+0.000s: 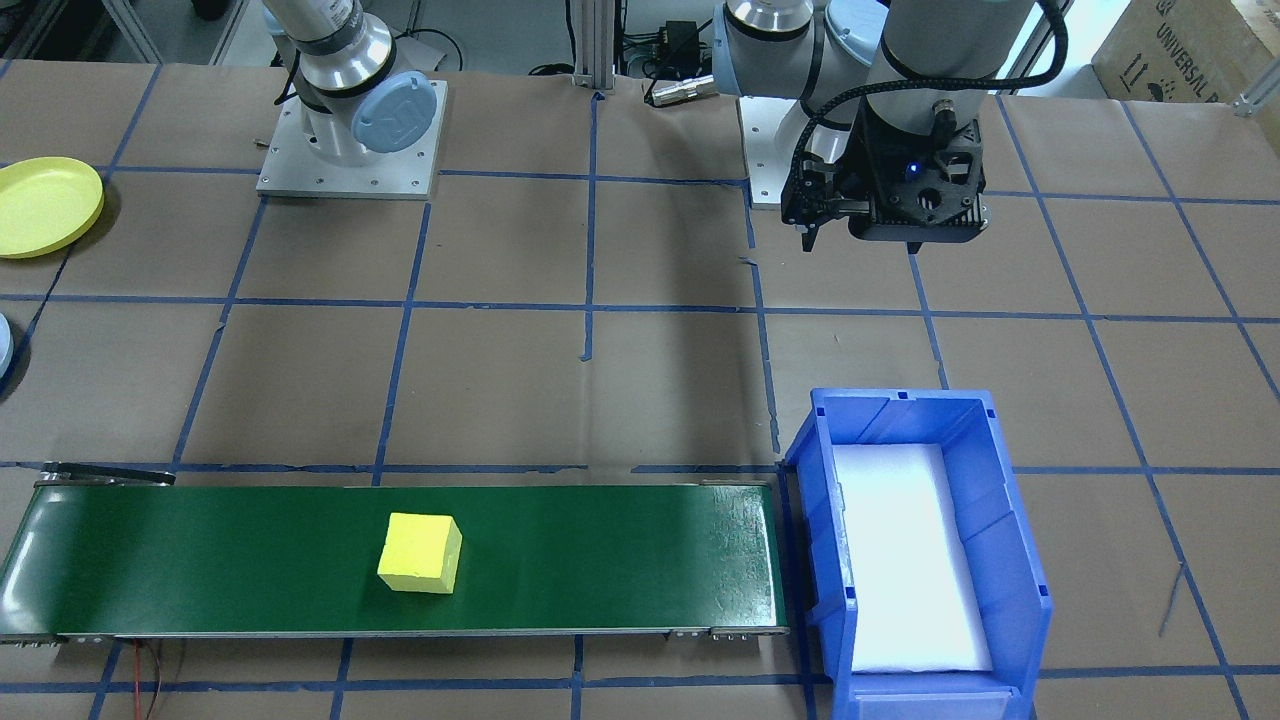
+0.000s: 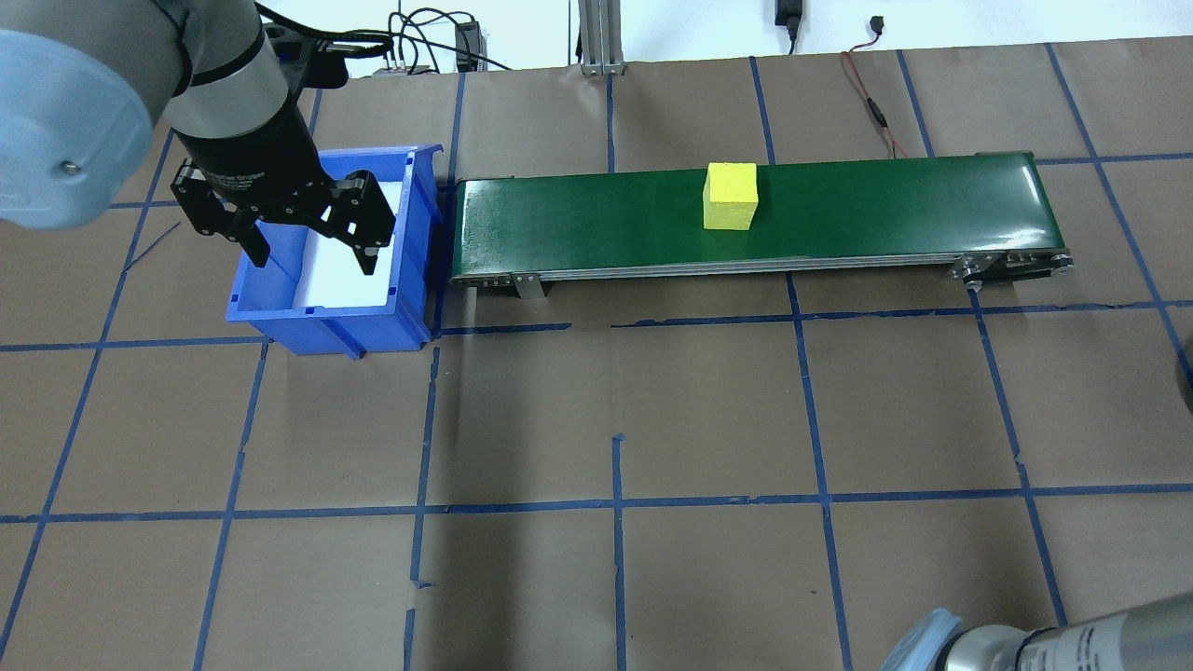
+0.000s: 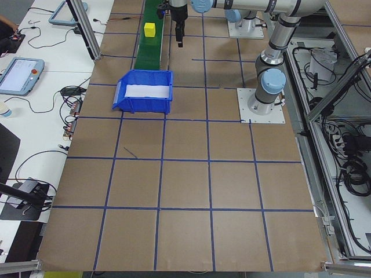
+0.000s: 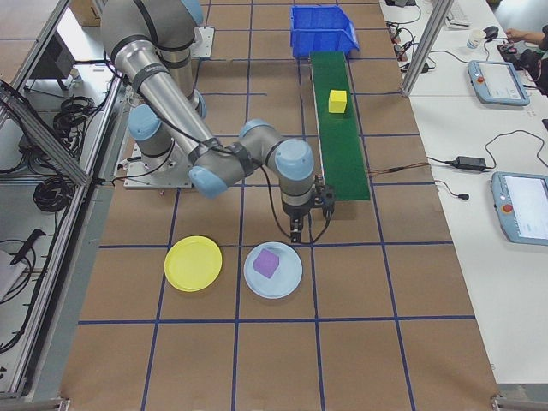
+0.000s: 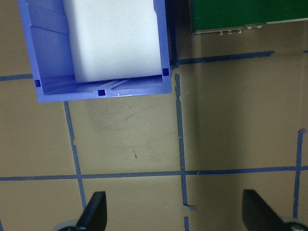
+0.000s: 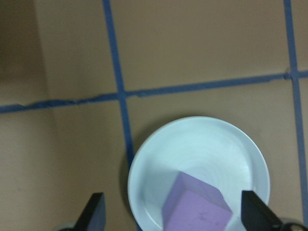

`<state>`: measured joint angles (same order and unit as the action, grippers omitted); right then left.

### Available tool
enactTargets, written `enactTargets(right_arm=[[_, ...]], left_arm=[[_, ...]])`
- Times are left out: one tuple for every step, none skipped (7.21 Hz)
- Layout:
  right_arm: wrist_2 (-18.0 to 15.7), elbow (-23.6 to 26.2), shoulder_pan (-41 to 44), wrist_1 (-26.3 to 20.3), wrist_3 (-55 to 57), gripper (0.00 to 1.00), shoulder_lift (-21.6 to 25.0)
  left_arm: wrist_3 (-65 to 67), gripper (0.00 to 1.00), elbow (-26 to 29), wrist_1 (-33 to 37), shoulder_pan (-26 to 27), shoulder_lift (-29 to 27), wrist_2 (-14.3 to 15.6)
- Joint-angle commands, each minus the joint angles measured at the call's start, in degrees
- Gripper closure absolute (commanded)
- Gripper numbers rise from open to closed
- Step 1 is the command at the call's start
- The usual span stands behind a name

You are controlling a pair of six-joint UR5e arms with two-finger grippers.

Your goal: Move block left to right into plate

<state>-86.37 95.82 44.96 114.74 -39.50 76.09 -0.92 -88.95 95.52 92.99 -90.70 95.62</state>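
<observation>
1. Left gripper (image 2: 310, 244) hangs pointing down above the table, near the blue bin (image 2: 328, 317) at the conveyor belt's (image 2: 596, 219) end; fingers spread apart, nothing between them.
2. Right gripper (image 4: 299, 231) points down over the pale blue plate (image 4: 284, 278) off the belt's other end, elbow bent; fingers (image 6: 94, 214) apart, empty.
3. Yellow block (image 2: 730, 196) sits on the belt, about mid-length.
4. Purple block (image 4: 267, 263) lies in the pale blue plate.
5. Yellow plate (image 4: 193, 263) lies just beside the pale blue plate, away from the belt.
</observation>
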Motion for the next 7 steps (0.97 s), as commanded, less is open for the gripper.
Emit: enactTargets(right_arm=[[4.00,-2.98,12.63,-3.65,14.11,0.00,-0.23],[6.02,-4.92,16.61,-3.74,18.71,0.00,-1.98],[12.13,-4.68,18.83,-3.65,19.19,0.00,-2.60],[12.97,-4.24,20.76,-3.65,19.20,0.00,-3.57],[14.55,-4.67,23.22,-0.60,20.94,0.00,-5.49],[17.09,-4.24,24.11,0.82,22.52,0.00,-5.68],[19.72,-4.24,25.08,1.27,23.49,0.00,-6.64]], left_arm=[[0.04,0.00,0.00,-0.07,0.00,0.00,0.00],[0.12,0.00,0.00,-0.07,0.00,0.00,-0.08],[0.13,0.00,0.00,0.02,0.09,0.00,0.00],[0.04,0.00,0.00,0.02,0.09,0.00,0.00],[0.04,0.00,0.00,0.02,0.09,0.00,0.00],[0.04,0.00,0.00,-0.07,0.09,0.00,0.00],[0.04,0.00,0.00,0.02,0.18,0.00,-0.08]])
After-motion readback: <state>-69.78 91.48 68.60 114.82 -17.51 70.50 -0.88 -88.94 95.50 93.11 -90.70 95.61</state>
